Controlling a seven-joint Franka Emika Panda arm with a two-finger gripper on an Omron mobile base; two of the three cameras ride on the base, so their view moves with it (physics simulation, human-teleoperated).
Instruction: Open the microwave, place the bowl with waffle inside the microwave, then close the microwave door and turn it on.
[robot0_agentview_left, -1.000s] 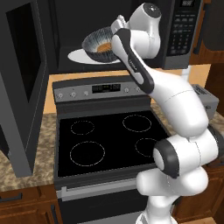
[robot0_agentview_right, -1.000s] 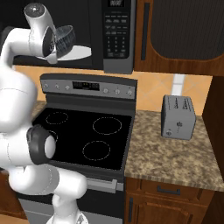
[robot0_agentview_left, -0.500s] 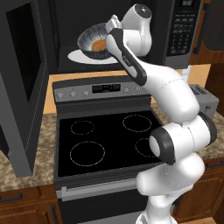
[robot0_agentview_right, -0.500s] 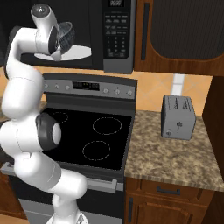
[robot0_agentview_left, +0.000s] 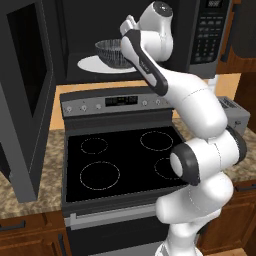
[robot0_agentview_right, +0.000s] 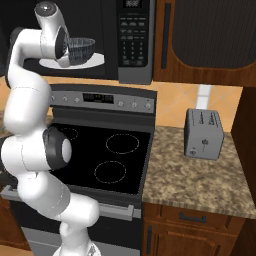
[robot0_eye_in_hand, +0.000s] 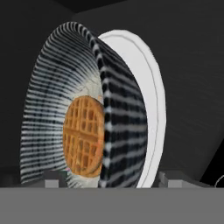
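My hand is clamped on the rim of the bowl, which now rests with the waffle on the turntable inside the microwave, ready to be let go.

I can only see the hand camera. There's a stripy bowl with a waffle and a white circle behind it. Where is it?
Observer: The bowl is on the microwave's white turntable, inside the microwave.
Operator: Is the door shut?
Observer: No, the microwave door hangs wide open at the left in the left base view.
Operator: What's underneath?
Observer: A black stove, with a grey toaster on the counter to its right in the right base view.
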